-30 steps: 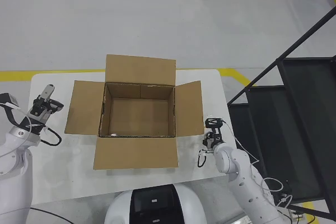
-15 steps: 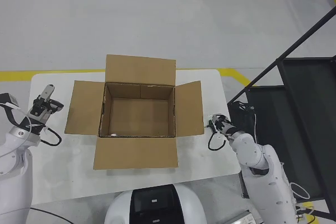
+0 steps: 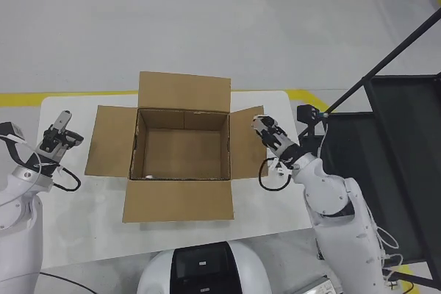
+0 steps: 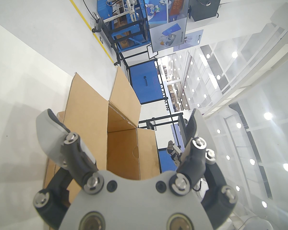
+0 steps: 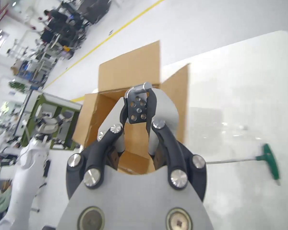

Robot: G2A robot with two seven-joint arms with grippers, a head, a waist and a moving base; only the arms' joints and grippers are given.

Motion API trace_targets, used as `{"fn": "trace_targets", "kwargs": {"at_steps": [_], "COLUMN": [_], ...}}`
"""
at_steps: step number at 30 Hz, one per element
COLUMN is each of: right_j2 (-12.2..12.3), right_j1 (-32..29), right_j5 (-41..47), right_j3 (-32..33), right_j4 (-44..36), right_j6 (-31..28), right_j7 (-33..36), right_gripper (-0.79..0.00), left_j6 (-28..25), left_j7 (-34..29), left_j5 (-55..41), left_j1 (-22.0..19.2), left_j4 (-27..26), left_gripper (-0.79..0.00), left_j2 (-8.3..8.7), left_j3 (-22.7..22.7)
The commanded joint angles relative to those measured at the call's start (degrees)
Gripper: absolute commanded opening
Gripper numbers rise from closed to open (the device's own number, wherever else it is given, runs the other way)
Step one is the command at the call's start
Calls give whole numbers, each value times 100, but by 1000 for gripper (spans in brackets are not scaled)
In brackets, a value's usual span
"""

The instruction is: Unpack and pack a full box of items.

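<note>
An open cardboard box (image 3: 182, 151) stands in the middle of the white table (image 3: 73, 220), all its flaps spread out and its brown floor showing. My right gripper (image 3: 263, 126) hangs over the box's right flap (image 3: 246, 143). In the right wrist view that gripper (image 5: 139, 99) is shut on a small dark metal plate with round holes (image 5: 137, 111), with the box (image 5: 132, 72) beyond it. My left gripper (image 3: 59, 134) hovers left of the box, its fingers spread wide with nothing between them (image 4: 121, 120); the box (image 4: 91, 111) lies ahead of it.
A green T-handle hex key (image 5: 268, 158) lies on the table beside my right gripper. A black metal stair frame (image 3: 397, 125) stands close to the table's right edge. Bare table runs along the front and left of the box.
My right arm has risen from the table's right edge and swung up and inward, now above the box's right flap. The left arm has stayed put.
</note>
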Motion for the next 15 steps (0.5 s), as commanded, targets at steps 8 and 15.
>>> {"fn": "trace_targets", "kwargs": {"at_steps": [8,15], "right_j2": [-203,-369], "right_j1": [1139,1705], "right_j5": [-684,-973], "right_j3": [-2086,-2756], "right_j4": [1359,2019], "right_j6": [318,847], "right_j7": [383,166], "right_gripper": [-785,0], "left_j6": [0,0], "left_j7": [0,0], "left_j5": [0,0], "left_j1": [0,0], "left_j4": [0,0], "left_gripper": [0,0], "left_j2": [0,0], "left_j3": [0,0]}}
